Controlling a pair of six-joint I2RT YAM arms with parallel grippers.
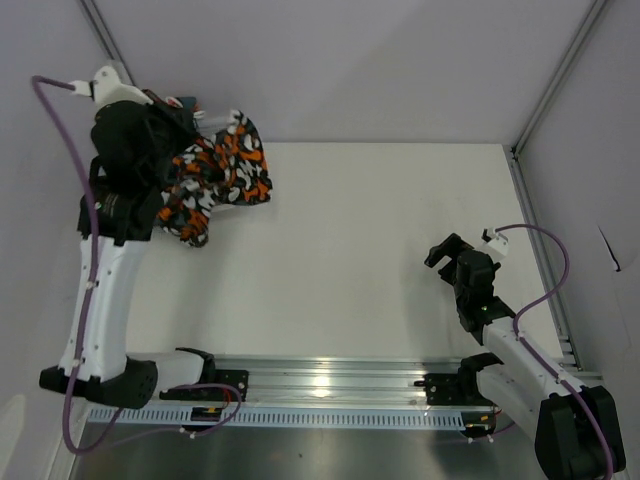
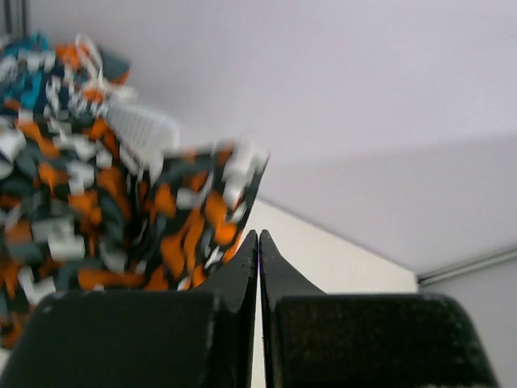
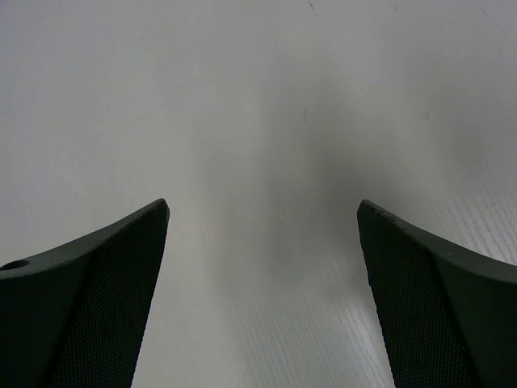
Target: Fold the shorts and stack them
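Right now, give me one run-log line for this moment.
left gripper: shut at edge of camouflage shorts, hold unclear | right gripper: open above table | fold: not yet done

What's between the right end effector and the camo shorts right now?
Only bare white table, as the top view shows. The right end effector sits open on the right side, and the camo shorts are up in the air at the far left.

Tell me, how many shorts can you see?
2. The camouflage shorts are up in the air over the far left corner of the table. The blue-teal shorts peek out behind them in the left wrist view, mostly covered. More may hide underneath.
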